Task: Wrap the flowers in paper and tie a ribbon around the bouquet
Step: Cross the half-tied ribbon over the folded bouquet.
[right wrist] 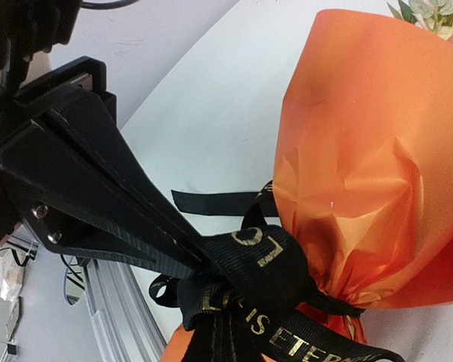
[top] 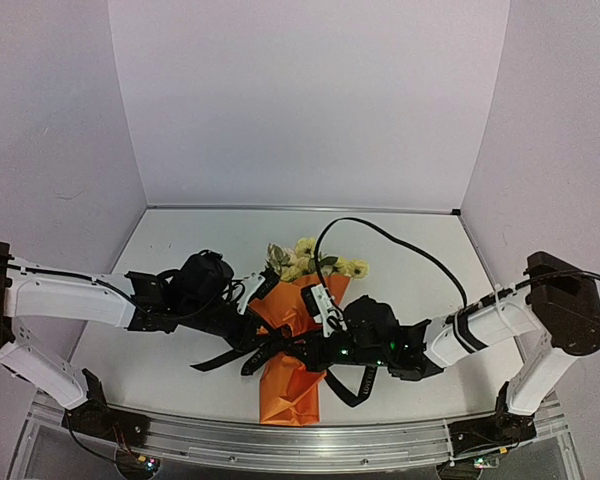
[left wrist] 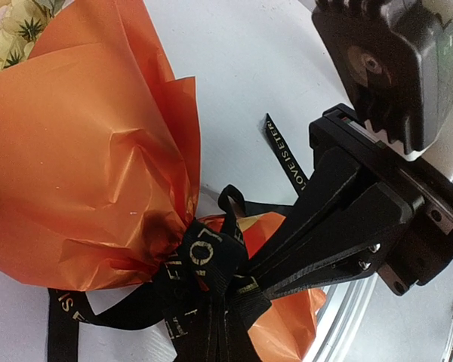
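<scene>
- Here, the bouquet [top: 292, 385] lies on the table [top: 180, 250], midway between its left and right edges. Its narrow end points toward the near edge and its wide end toward the far edge.
- The flowers [top: 305, 260], pale yellow among green leaves, show at that wide end.
- The paper [left wrist: 83, 151] is gathered into a creased waist. The ribbon [left wrist: 204, 260] is wound and knotted around that waist, with light lettering running along it.
- Loose ribbon tails lie flat on the table to the left and right of the waist.
- The left gripper [left wrist: 245, 290] has its jaws closed, pinching the ribbon at the knot.
- The right gripper [right wrist: 204, 264] is likewise closed, its tips clamped on the ribbon at the knot from the opposite side.
- A black cable [top: 400, 240] arcs over the table behind the right arm.
</scene>
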`<state>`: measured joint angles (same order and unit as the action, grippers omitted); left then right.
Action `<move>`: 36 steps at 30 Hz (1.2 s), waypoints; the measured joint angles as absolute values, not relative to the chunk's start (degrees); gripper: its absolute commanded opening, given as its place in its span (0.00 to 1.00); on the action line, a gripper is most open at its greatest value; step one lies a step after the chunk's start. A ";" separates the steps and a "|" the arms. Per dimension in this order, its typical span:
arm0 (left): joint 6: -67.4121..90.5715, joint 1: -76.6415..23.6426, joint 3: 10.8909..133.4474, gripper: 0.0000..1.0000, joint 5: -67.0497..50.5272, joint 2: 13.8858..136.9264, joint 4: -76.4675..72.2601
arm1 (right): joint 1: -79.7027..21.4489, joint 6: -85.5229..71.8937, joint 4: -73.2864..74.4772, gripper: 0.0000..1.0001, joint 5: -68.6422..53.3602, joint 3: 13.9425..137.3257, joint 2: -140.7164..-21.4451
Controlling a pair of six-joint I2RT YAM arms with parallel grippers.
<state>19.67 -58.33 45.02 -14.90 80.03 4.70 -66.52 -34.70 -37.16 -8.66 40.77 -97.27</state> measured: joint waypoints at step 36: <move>14.52 -58.33 50.28 0.01 -19.75 84.62 10.90 | -66.52 -29.25 -36.16 0.00 1.93 46.00 -102.76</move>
<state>14.52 -58.33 50.28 -19.75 84.62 10.90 -66.52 -29.25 -36.16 1.93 46.00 -102.76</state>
